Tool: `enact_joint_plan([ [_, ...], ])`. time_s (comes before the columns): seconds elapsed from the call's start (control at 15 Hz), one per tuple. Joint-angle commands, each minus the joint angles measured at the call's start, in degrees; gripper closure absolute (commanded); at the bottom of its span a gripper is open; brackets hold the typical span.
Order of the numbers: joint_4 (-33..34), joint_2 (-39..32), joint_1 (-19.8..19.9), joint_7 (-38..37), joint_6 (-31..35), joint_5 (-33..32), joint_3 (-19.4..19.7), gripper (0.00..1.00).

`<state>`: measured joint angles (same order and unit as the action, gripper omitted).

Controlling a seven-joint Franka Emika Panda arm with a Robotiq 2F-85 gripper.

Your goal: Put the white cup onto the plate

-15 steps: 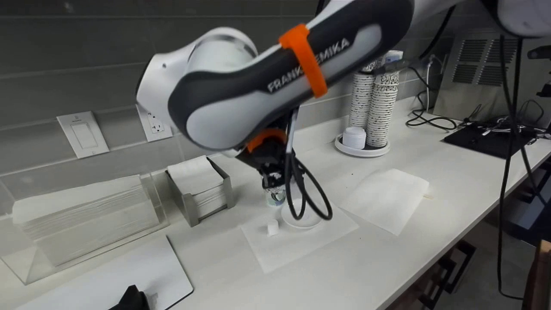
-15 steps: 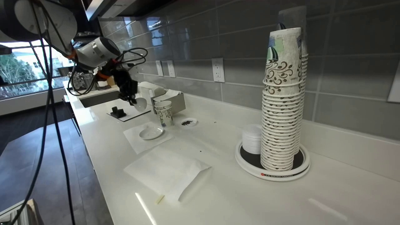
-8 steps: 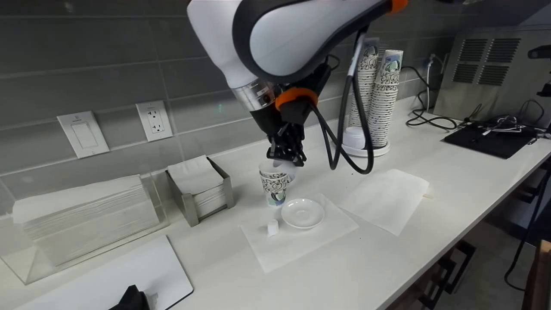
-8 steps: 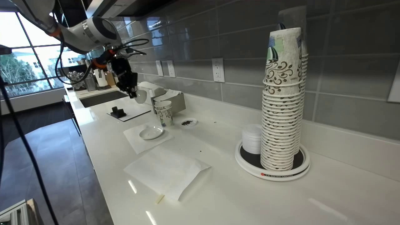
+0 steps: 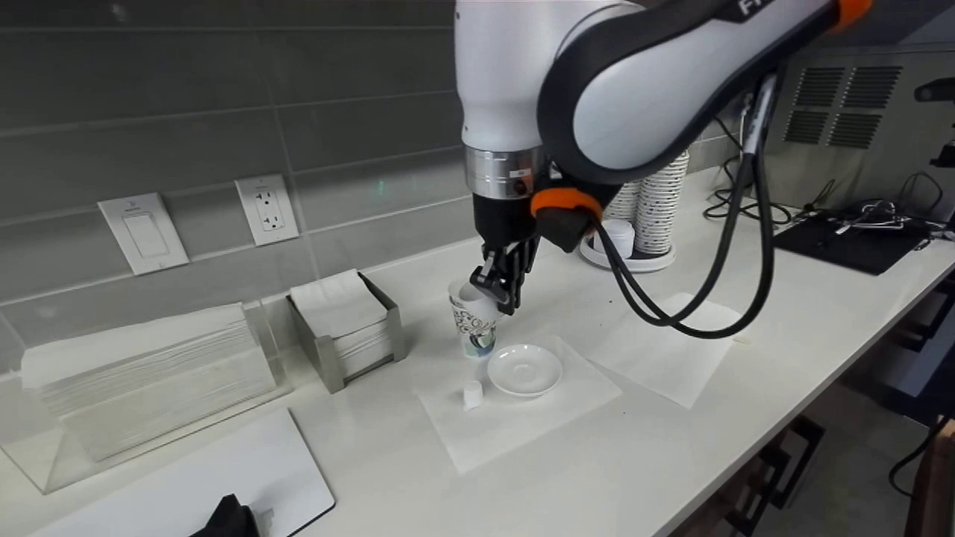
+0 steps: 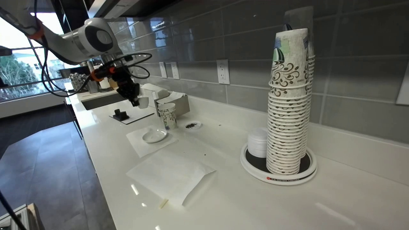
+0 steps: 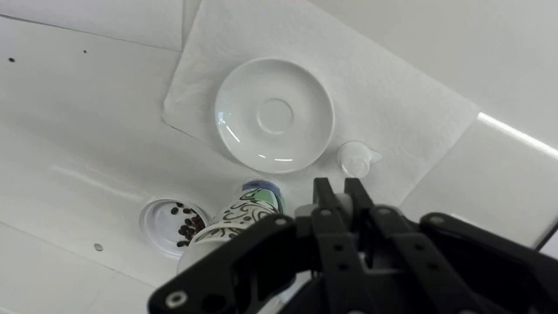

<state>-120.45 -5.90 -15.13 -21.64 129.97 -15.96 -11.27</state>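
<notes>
The white cup is in my gripper; it shows in both exterior views [image 5: 477, 303] [image 6: 143, 102]. Its handle appears pinched between the fingers. In the wrist view only pale parts of the cup [image 7: 346, 204] show between and beside the fingers. My gripper [image 5: 509, 304] is shut on it, above the counter; its fingertips also show in the wrist view [image 7: 337, 181]. The plate [image 5: 524, 382], a round white saucer, lies on a paper sheet, below and apart from the cup. It also shows in an exterior view [image 6: 155, 136] and in the wrist view [image 7: 274, 78].
A patterned paper cup [image 5: 473, 328] stands behind the plate, close to the held cup. A small white cylinder [image 5: 473, 394] stands on the paper sheet beside the plate. A shallow dish with dark beans [image 7: 162, 224] and a napkin holder [image 5: 347, 335] are nearby.
The arm has swung rightward in an exterior view, and the gripper has turned with the cup still held. The cup now shows more from its side. The plate has not moved.
</notes>
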Motion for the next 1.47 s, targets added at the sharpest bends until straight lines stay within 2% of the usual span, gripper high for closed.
enact_joint_plan([
  [0.0, -14.56, 7.60, 2.15, 0.76, 15.20, 3.30, 0.80, 0.97],
  [0.2, -25.05, 10.31, 4.32, 0.14, 28.53, 1.52, 2.27, 0.97],
  [0.27, -17.13, 6.10, 3.48, 0.24, 21.41, 1.46, 1.14, 0.89],
  [0.33, -20.29, 6.89, 4.23, 0.32, 24.83, 1.52, 1.49, 0.89],
  [0.47, -23.50, 7.89, 5.01, 0.42, 27.54, 1.58, 1.78, 0.89],
  [0.93, -23.83, 8.72, 5.15, 0.39, 27.68, 1.57, 1.57, 0.89],
  [1.0, -23.83, 8.72, 5.15, 0.39, 27.68, 1.57, 1.57, 0.97],
  [1.4, -25.28, 4.14, 5.91, 2.14, 38.77, 3.01, 3.90, 0.97],
])
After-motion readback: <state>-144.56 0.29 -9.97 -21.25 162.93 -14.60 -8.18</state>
